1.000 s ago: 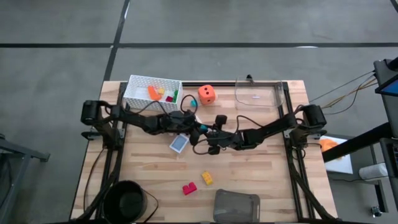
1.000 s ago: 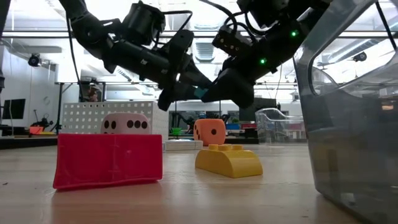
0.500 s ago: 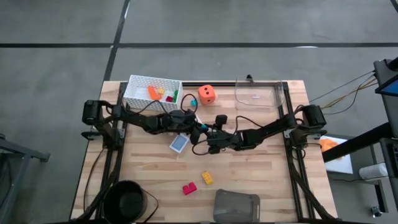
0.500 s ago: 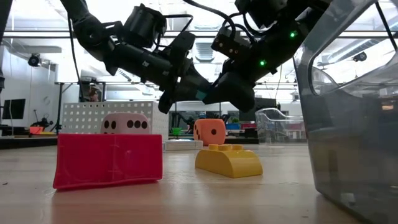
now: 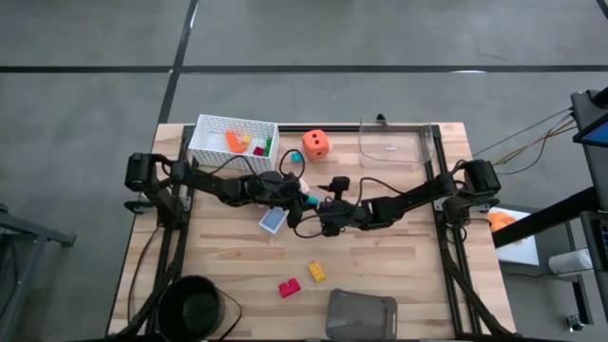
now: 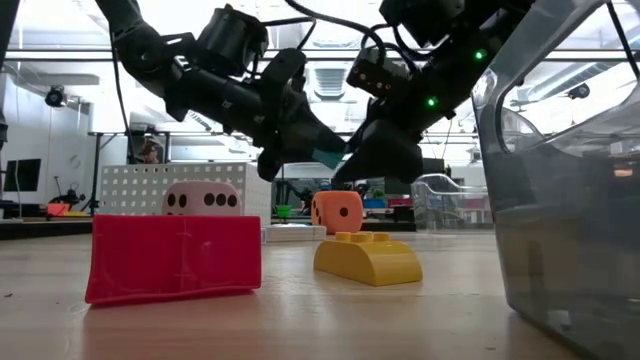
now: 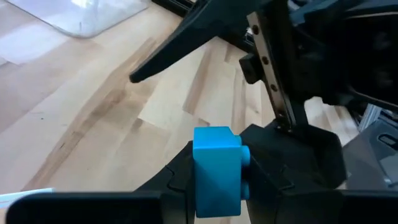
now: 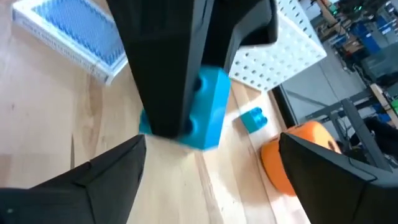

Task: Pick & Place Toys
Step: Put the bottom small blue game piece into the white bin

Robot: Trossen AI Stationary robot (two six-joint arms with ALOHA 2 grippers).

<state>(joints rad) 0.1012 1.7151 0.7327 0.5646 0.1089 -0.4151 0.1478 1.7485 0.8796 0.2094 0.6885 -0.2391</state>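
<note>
My left gripper (image 7: 216, 186) is shut on a teal brick (image 7: 216, 167) above the middle of the table, over a blue card (image 5: 274, 219). My right gripper (image 8: 205, 180) faces it from the table's right. It is open, with one finger on each side of the brick (image 8: 208, 109), apart from it. An orange die (image 5: 316, 144) rests on the table beyond them. A yellow brick (image 5: 316, 272) and a red brick (image 5: 289, 287) lie nearer the front edge. The low view shows a pink die (image 6: 202, 198). My left gripper pinches the teal brick by two opposite sides (image 7: 198, 177) between its two fingers. The fingers come slanting from the table's left, tipped a little downward. The brick (image 6: 325, 157) is lifted clear of the table.
A white perforated basket (image 5: 211, 133) with several small bricks stands at the far left. A clear container (image 5: 397, 142) sits at the far right, and a grey tray (image 5: 361, 315) and a black round tub (image 5: 197, 306) sit at the front edge. Another small teal brick (image 8: 252, 118) lies near the basket.
My right gripper has opened and let go of the teal brick. The brick stays in the air, held by my left gripper, at the same place over the table's middle.
</note>
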